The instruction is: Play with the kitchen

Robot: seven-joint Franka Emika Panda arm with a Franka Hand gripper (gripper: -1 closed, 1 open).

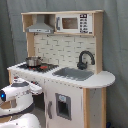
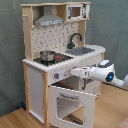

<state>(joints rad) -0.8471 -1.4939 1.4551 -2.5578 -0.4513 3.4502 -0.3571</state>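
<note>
The kitchen [image 1: 75,50] [image 2: 50,40] is a tall white and light-wood toy, seen in both exterior views. Up top are a grey hood [image 2: 48,19] and a small microwave [image 1: 72,23]. A metal pot [image 1: 33,61] [image 2: 47,55] stands on the stovetop, beside the sink [image 1: 75,74] and black faucet [image 1: 85,59]. The oven door [image 2: 70,102] hangs open and tilted down. My gripper [image 2: 75,73] [image 1: 39,89] is level with the knob panel under the stovetop, just above the open door.
A grey curtain hangs behind the kitchen. It stands on a wooden floor [image 2: 15,117]. A lower cabinet door with a grey inset [image 1: 62,106] sits under the sink. My white arm [image 2: 107,75] reaches in from the second exterior view's right.
</note>
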